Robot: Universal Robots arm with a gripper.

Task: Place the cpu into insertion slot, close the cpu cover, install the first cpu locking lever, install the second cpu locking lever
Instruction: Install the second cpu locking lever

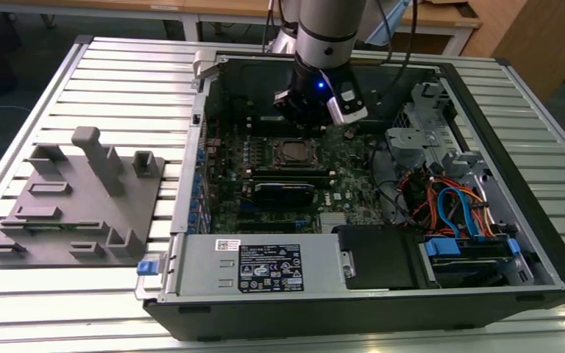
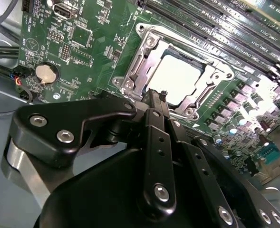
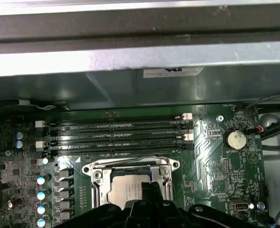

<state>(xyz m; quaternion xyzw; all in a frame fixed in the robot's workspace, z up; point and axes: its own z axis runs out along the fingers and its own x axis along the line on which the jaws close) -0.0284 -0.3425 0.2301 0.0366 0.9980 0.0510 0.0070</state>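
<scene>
The cpu (image 2: 178, 78) (image 3: 125, 190) shows its silver-grey top inside the insertion slot (image 1: 290, 152) on the green board. The cpu cover (image 2: 140, 61) (image 3: 130, 166), a silver frame, lies flat around the chip. I cannot make out how the locking levers stand. My gripper (image 2: 157, 97) (image 3: 147, 190) (image 1: 300, 118) hangs just above the socket's edge. Its black fingers (image 2: 151, 142) meet at the tips, shut, with nothing held between them.
Long black memory slots (image 3: 116, 135) (image 2: 216, 23) run beside the socket. A coin battery (image 2: 46, 72) (image 3: 234, 138) sits on the board. In the exterior view, the open case wall (image 1: 204, 88), power supply (image 1: 253, 265), cables (image 1: 459, 206) and a grey fixture block (image 1: 76, 206) surround the work.
</scene>
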